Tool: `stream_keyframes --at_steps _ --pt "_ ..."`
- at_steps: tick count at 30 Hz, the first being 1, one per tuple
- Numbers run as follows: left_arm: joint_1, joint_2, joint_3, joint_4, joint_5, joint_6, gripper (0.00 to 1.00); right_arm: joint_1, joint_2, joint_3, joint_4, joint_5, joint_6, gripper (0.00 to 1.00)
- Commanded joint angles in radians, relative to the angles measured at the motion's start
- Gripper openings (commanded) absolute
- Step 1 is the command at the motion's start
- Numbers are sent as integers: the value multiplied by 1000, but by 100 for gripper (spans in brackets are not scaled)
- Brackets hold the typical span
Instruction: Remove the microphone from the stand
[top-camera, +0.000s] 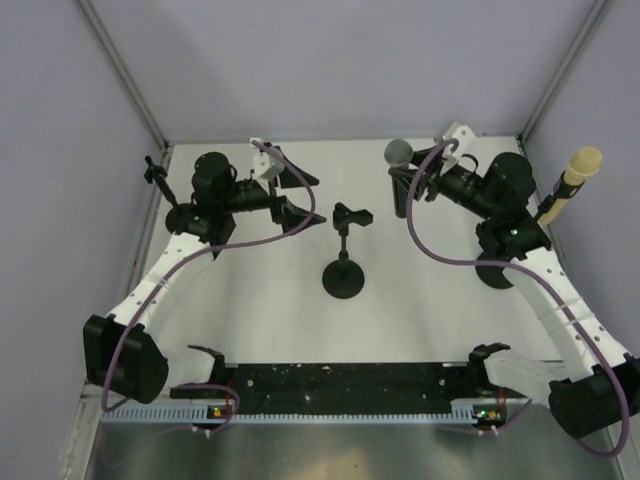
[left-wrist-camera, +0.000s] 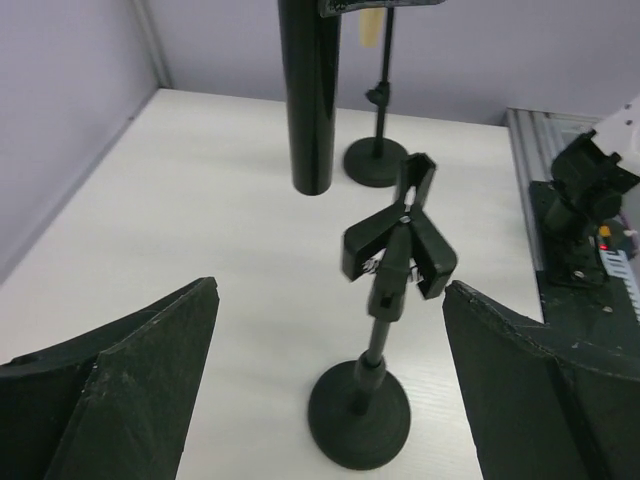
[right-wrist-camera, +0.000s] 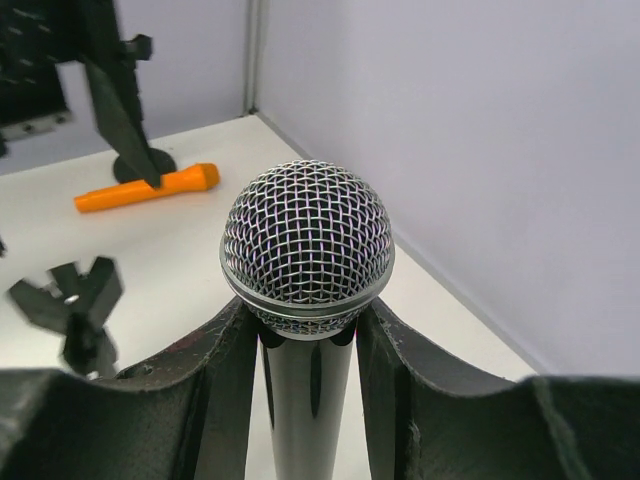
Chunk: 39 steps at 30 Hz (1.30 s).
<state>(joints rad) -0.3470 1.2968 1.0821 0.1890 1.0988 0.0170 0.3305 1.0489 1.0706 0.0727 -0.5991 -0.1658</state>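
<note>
You are viewing the following: microphone (right-wrist-camera: 307, 250), grey mesh head over a black handle, held upright in the air above the far right of centre of the worktop (top-camera: 260, 300); right gripper (right-wrist-camera: 307, 322) is clamping it on the handle just under the head, one finger pressing each side; the handle's lower end is showing in the left wrist view beyond the stand, and it is not touching the worktop; stand (left-wrist-camera: 395, 250), black, round base, is sitting at the middle of the worktop, well apart from the microphone, its clip gaping with nothing in it; left gripper (left-wrist-camera: 330, 288) is hovering on the left side of the stand, fingers spread wide and gripping nothing, the stand showing between them; beige microphone (top-camera: 580, 165) is resting tilted in a second stand at the right wall; orange stick-shaped item (right-wrist-camera: 150, 188) is lying flat on the worktop near the far left corner, beside a third stand (top-camera: 155, 178).
</note>
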Motion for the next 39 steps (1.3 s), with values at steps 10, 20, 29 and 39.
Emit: stream_keyframes --at_steps 10,20,29,39 --pt "339 -241 -16 -306 -373 130 99 -4 302 301 -171 383 -110 28" --pt "479 -412 -252 -335 -485 156 99 7 657 578 -339 368 -147 31" --pt "496 -534 -317 -307 -455 118 99 33 936 796 -461 274 -262 33" --pt "566 -524 -350 -257 -410 66 99 91 1171 965 -497 262 -405 34"
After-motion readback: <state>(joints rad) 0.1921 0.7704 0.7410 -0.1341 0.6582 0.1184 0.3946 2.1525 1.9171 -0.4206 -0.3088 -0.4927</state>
